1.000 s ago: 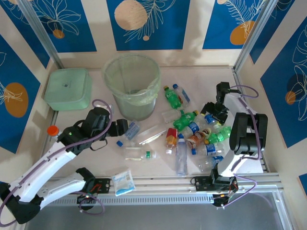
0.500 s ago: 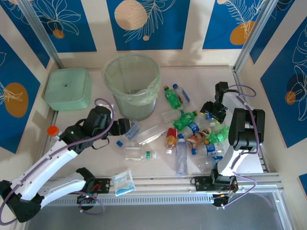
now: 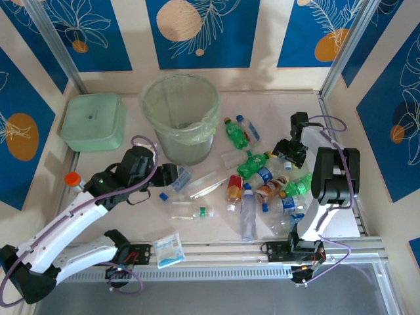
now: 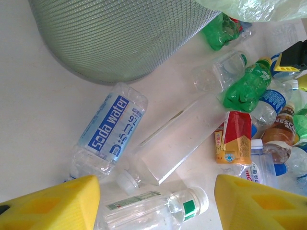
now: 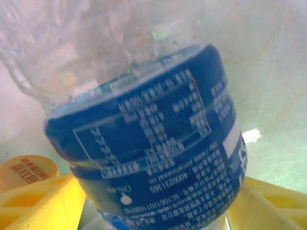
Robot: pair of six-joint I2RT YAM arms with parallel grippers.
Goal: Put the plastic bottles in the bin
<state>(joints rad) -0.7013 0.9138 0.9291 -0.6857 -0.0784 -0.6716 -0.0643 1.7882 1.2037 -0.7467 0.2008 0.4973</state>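
Near edge of tabletop [image 3: 275, 111]: blue-&-white sachet [image 3: 168, 249] lies flat betw. the 2 arm bases. Just past it, a white-cap clear bottle [image 3: 189, 211] lies on its side. In the left wrist view it sits low betw. the yellow fingertips of the left claw [image 4: 154, 187]. Those stand wide apart, the right one clear of the bottle, so nothing is clamped.

Ahead of that claw, a soda water bottle [image 4: 108, 132] lies on its side. A flat clear bottle [image 4: 180, 143] lies just beside it, both near the foot of the bin [image 3: 154, 108].

Centre: a tall blue-cap bottle [image 3: 247, 213] lies front-to-back, w/ a red-label bottle [image 3: 233, 190] just left of it.

Right side: a heap of bottles [image 3: 279, 187], green, blue-label & brown ones, touching each other. The right claw [image 3: 291, 152] sits at the heap's far edge. In the right wrist view its yellow pads flank a dark-blue-label bottle [image 5: 153, 143] v. closely; can't tell if they pinch it or just straddle it.

Farther back, a green bottle [image 3: 234, 133] & a small blue-label bottle [image 3: 249, 130] lie side by side, right of the bin. The bin is round, pale green w/ bag liner, upright at far centre-left. All bottles named lie on the tabletop outside it. A square lidded box [image 3: 93, 121] sits to its left, apart.
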